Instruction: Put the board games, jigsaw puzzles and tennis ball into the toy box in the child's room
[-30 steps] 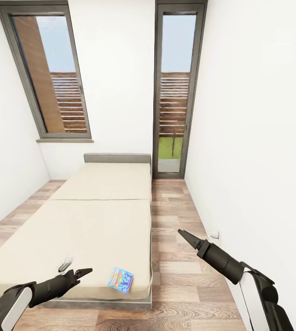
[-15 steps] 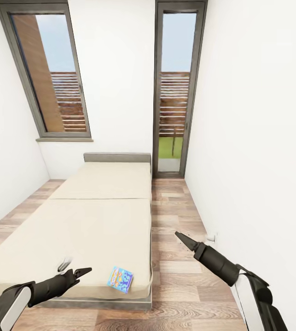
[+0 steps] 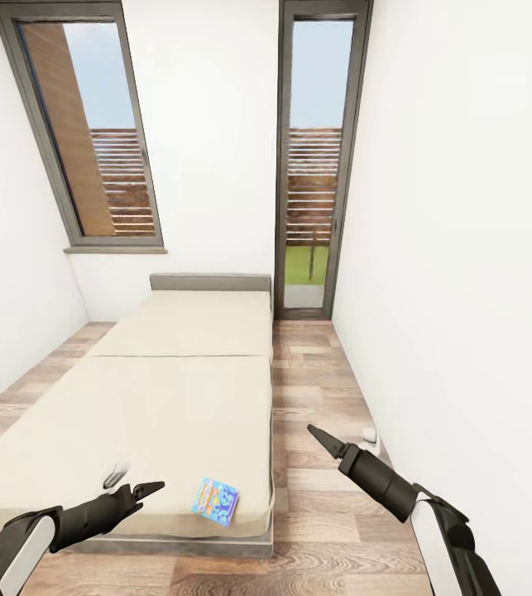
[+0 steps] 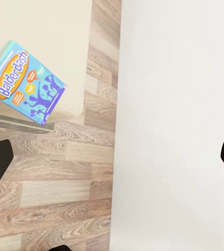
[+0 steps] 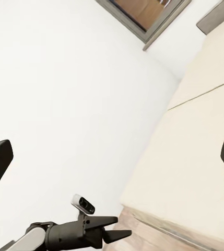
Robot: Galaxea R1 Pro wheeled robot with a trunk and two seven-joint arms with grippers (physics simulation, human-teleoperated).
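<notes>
Only readable thing here is the blue game box point(image 4: 26, 82), upper left of the left wrist view, lying at the corner of the bed point(image 4: 49, 31). It says "Balderdash" in white-edged purple letters on an orange oval, running slantwise across the lid. There's some smaller print in little bubbles under it, probably taglines, too tiny to read. In the head view the box point(image 3: 218, 500) is just a blur.

Right arm's black tapered pincer point(image 3: 313, 433) has shifted lower and toward the beige two-part mattress bed point(image 3: 174, 389), now over the wood-plank floor point(image 3: 315, 389), its small white wrist camera moving with it
</notes>
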